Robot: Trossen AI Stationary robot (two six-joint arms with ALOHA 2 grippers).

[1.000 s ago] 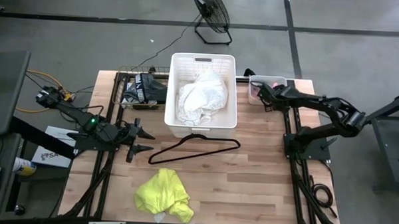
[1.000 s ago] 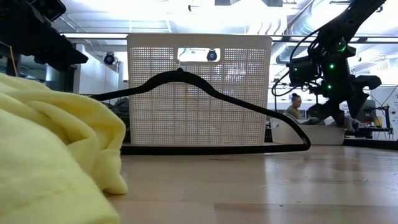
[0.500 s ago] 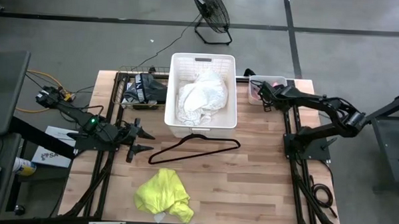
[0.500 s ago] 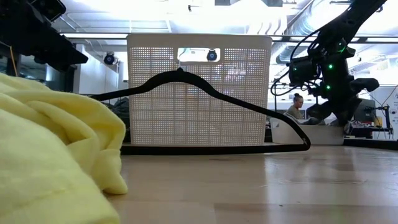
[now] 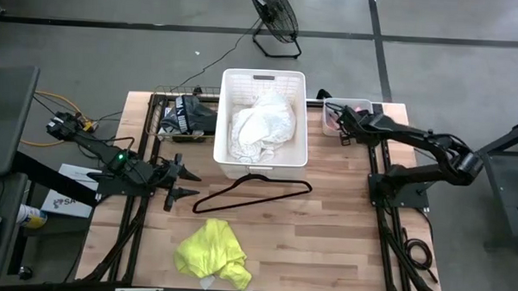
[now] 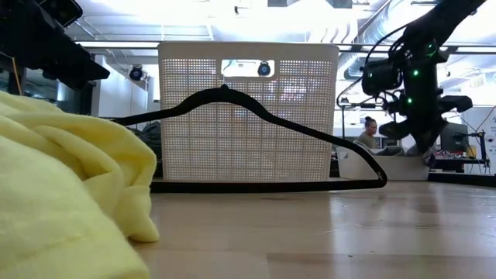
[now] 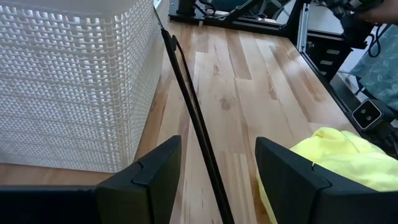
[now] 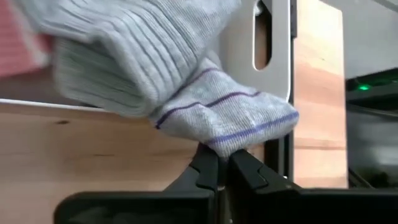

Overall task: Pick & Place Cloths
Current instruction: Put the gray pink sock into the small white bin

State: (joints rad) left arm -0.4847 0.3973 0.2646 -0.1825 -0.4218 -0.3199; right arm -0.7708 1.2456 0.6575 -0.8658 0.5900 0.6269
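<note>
From the overhead cam, the white basket (image 5: 264, 78) sits at the back middle of the wooden table (image 5: 334, 226) with the big white garment (image 5: 261, 128) piled inside it, and the black hanger (image 5: 251, 192) stands upright just in front of the basket. The yellow garment (image 5: 214, 252) is crumpled near the front edge, and a dark cloth (image 5: 186, 114) sits in a wire tray at the back left. The left gripper (image 5: 182, 181) hovers near the hanger's left end, fingers spread, nothing in them. The right gripper (image 5: 340, 119) is reaching into a small clear bin (image 5: 364, 107) at the back right corner, where a bit of pink shows. Table-level cam: the yellow garment (image 6: 70, 194) fills the left foreground, the hanger (image 6: 256, 143) leans against the basket (image 6: 248, 116), and the right arm (image 6: 411, 85) hangs in from above on the right; a person sits far off behind it. Left wrist cam: its two fingers (image 7: 152, 177) are apart with the hanger's wire (image 7: 193, 118) running between them, not touching that I can see, basket wall (image 7: 74, 93) on one side and the yellow garment (image 7: 339, 158) on the other. Right wrist cam: the fingers (image 8: 208, 171) are clamped together on the tip of a grey ribbed cloth with thin purple stripes (image 8: 211, 106), a pink piece (image 8: 22, 53) just beside it.
</note>
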